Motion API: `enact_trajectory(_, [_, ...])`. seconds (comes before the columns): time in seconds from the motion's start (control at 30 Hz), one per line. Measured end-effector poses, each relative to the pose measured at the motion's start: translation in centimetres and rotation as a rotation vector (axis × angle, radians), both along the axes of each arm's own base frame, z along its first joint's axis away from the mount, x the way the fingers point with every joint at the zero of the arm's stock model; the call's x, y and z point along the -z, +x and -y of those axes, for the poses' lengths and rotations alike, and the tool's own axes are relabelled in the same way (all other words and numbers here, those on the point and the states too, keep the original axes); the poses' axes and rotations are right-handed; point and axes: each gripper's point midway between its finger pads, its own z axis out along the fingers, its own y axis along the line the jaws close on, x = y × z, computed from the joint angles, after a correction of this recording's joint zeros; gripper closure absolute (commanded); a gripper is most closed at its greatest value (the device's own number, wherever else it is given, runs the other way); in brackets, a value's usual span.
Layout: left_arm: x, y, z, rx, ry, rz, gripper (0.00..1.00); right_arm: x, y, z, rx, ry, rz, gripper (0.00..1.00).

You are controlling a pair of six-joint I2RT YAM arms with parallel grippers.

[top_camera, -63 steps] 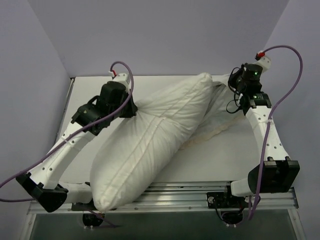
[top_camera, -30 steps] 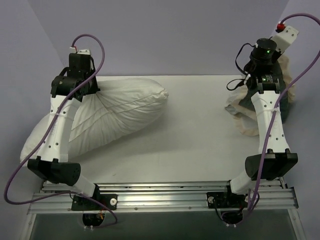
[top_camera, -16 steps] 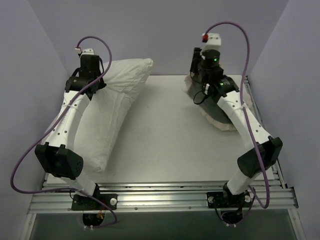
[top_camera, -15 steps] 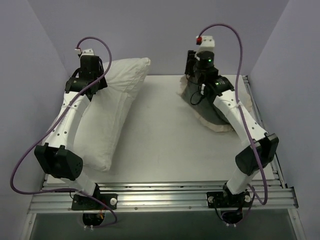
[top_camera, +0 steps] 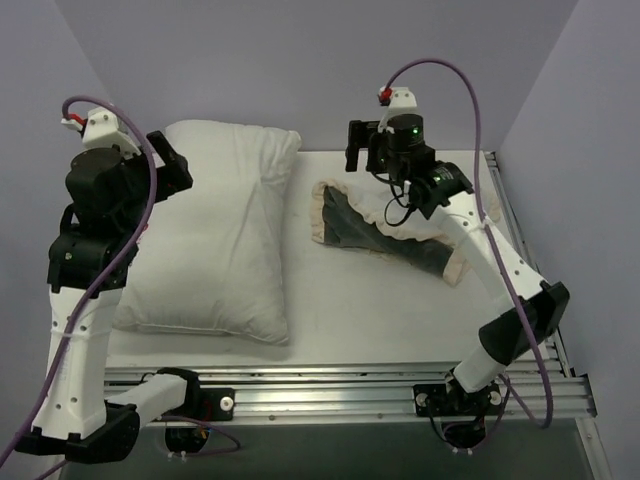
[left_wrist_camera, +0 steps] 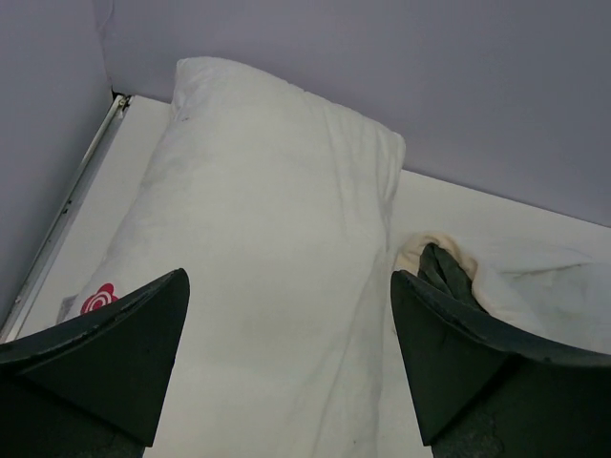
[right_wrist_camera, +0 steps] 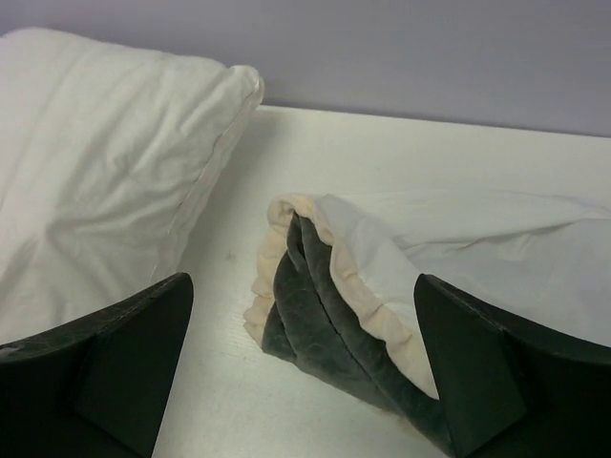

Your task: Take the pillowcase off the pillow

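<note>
Pillow: one, plump and white point(top_camera: 210, 245), lying flat along the left side of the bench point(top_camera: 350, 310), from the far left corner toward the near edge; one red label point(left_wrist_camera: 98, 299) at its edge.
Pillowcase: one point(top_camera: 385, 225), crumpled on the right half nearer the far edge, grey face and cream frill showing, apart from the pillow.
My left gripper point(left_wrist_camera: 286, 286): spread wide, empty, raised over the pillow.
My right gripper point(right_wrist_camera: 303, 281): spread wide, empty, above the pillowcase.
</note>
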Motion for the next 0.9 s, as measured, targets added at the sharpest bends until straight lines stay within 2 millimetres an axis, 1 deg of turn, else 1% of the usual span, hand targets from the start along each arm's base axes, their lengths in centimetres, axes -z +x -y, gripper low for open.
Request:
enact_trajectory(0.07, [-0.6, -1.8, -0.1, 0.017, -0.001, 0.023, 0.06, -2.7, -1.8, 1.0, 0.002, 0.029, 0.049, 0.02])
enact_trajectory(0.13, [-0.6, -3.8, -0.4, 0.025, 0.009, 0.027, 0.06, -5.4, -3.9, 2.3, 0.014, 0.053, 0.101, 0.01])
enact_trajectory(0.23, [-0.4, -6.3, -1.0, 0.027, 0.025, 0.025, 0.06, -8.8, -7.0, 5.1, 0.066, 0.073, 0.173, 0.00])
enact_trajectory(0.27, [-0.4, -7.1, -1.2, 0.027, 0.031, 0.027, 0.06, -9.8, -8.3, 6.4, 0.098, 0.076, 0.198, 0.00])
enact_trajectory(0.33, [-0.6, -8.9, -1.7, 0.023, 0.043, 0.039, 0.06, -11.3, -10.3, 8.5, 0.149, 0.084, 0.239, 0.00])
enact_trajectory(0.43, [-1.1, -11.8, -2.8, -0.001, 0.062, 0.070, 0.06, -13.4, -14.2, 12.6, 0.254, 0.098, 0.307, 0.00])
enact_trajectory(0.5, [-1.6, -14.1, -3.8, -0.029, 0.068, 0.107, 0.06, -14.5, -16.9, 15.1, 0.314, 0.119, 0.357, 0.00])
enact_trajectory(0.63, [-2.5, -18.7, -5.6, -0.089, 0.065, 0.197, 0.06, -14.9, -21.9, 19.5, 0.415, 0.153, 0.432, 0.00])
enact_trajectory(0.7, [-2.5, -20.7, -6.5, -0.121, 0.057, 0.238, 0.06, -14.7, -24.0, 21.3, 0.454, 0.165, 0.463, 0.00])
enact_trajectory(0.73, [-2.4, -21.6, -6.9, -0.137, 0.053, 0.256, 0.06, -14.2, -24.8, 22.0, 0.471, 0.164, 0.471, 0.00])
enact_trajectory(0.77, [-2.1, -22.3, -7.3, -0.150, 0.050, 0.266, 0.06, -13.8, -25.4, 22.5, 0.482, 0.163, 0.474, 0.00])
enact_trajectory(0.83, [-1.2, -23.1, -7.8, -0.174, 0.045, 0.269, 0.06, -12.4, -26.2, 23.3, 0.501, 0.150, 0.468, 0.00])
enact_trajectory(0.9, [0.2, -23.2, -8.1, -0.194, 0.041, 0.243, 0.06, -11.3, -26.6, 23.6, 0.510, 0.140, 0.461, 0.00])
